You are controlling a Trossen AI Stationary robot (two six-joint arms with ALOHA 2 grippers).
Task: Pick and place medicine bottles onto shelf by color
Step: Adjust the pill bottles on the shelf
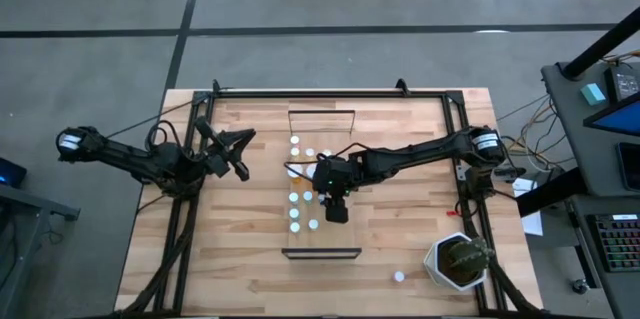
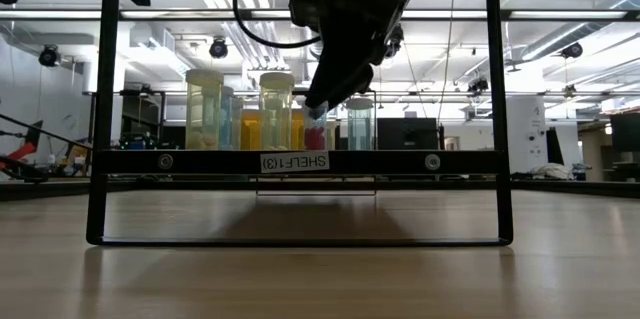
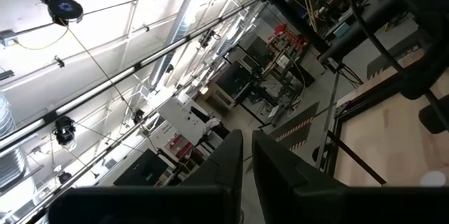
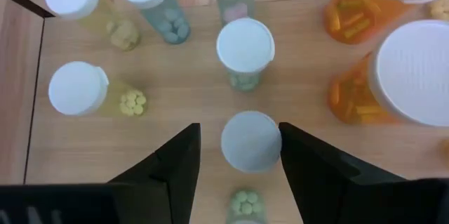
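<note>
The right gripper (image 4: 237, 155) is positioned over the shelf (image 1: 345, 199) at mid-table with its fingers (image 4: 175, 164) spread apart on either side of a white-capped bottle (image 4: 250, 142), which stands upright on the shelf; the fingers flank the cap without visibly pressing it. More bottles stand upright on the same shelf: yellow-tinted (image 4: 91, 92) and blue-green ones (image 4: 156, 3) on one side, orange ones (image 4: 393, 76) on the other, and one lone bottle (image 1: 399, 277) stands on the table near the potted plant (image 1: 460, 262). The left gripper (image 3: 245, 171) is raised off to the left of the shelf, fingers closed together and holding nothing.
</note>
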